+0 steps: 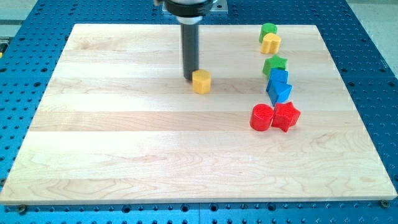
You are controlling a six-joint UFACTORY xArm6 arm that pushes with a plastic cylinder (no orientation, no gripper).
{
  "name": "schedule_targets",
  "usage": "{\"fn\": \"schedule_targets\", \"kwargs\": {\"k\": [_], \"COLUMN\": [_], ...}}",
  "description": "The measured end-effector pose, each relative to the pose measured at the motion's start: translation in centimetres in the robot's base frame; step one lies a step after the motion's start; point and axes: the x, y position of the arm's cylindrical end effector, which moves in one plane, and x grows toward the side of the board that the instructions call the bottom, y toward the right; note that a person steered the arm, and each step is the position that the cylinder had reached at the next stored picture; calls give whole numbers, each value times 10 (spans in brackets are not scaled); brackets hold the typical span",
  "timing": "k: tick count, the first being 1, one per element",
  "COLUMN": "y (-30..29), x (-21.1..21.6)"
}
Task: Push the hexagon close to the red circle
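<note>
Yellow hexagon (201,81) sits on the wooden board (124,155), up and well to the view's left of the red circle (262,117). My tip (190,77) stands just at the hexagon's left side, on the far side from the red circle, touching it or nearly so. The rod is bare and holds nothing. Touching the red circle on its right is a red star (286,116). Above the red circle, in a rising column, stand two blue blocks (279,86), a green star (274,65), a yellow heart (270,43) and a green block (268,30).
</note>
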Motion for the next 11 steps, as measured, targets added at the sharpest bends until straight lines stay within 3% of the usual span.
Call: {"fn": "schedule_targets", "kwargs": {"k": [1,2,4,7,11], "y": [15,16,-18,39,36], "x": [-4,58,86,100,108]}}
